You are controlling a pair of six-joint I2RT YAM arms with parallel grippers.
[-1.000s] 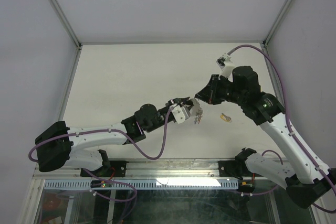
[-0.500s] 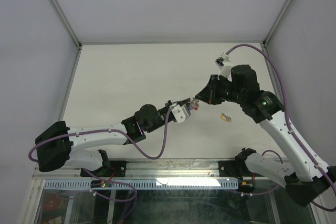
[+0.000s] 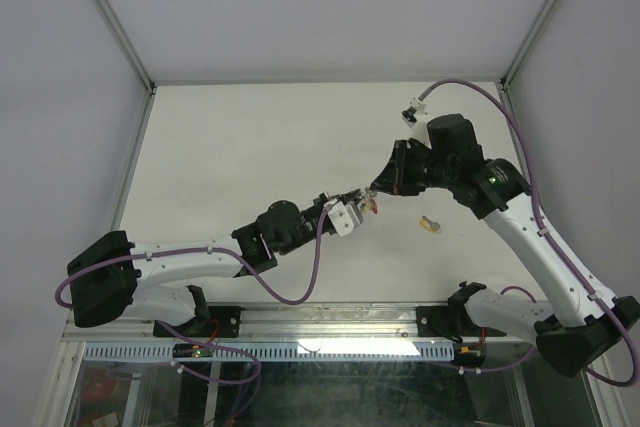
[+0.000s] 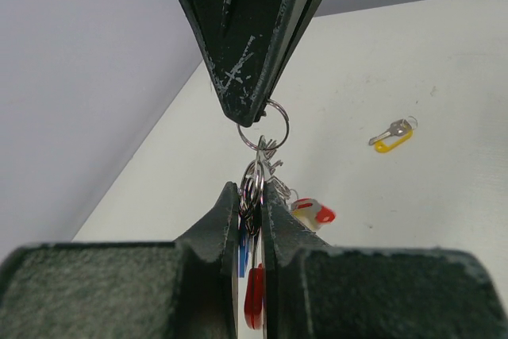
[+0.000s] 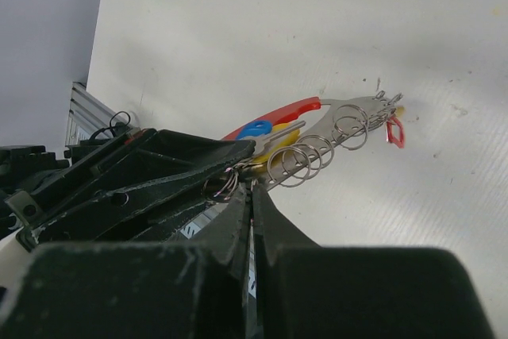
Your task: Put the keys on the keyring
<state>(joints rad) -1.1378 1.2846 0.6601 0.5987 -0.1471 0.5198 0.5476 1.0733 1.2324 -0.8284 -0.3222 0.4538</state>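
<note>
The arms meet over the middle of the table [image 3: 250, 147], with the keyring [image 5: 278, 115] between them. The left gripper [image 4: 251, 190] is clamped hard on its red-arc end, along with a bunch of rings and tags squeezed between the fingers. The keyring looks lifted off the table, its grey bar pointing away from that gripper. Several wire rings hang along the bar, a blue tag [image 5: 255, 128] sits against the arc and a red tag [image 5: 394, 132] dangles at the bar's far end.

The right gripper [image 5: 248, 190] comes in from above the keyring, jaws pressed together on one small split ring [image 4: 287, 126] right where the left fingers grip.

To my eye this is mid-threading: most keys [image 5: 349, 125] are already strung, and that pinched ring is being worked at the keyring. One key with a yellow tag [image 4: 393, 134] lies alone on the table, well apart on the keyring's right-arm side.

Next, I'd guess, the left gripper will open and let go while the right keeps its hold.

I can't make out any brand, label or writing anywhere.
</note>
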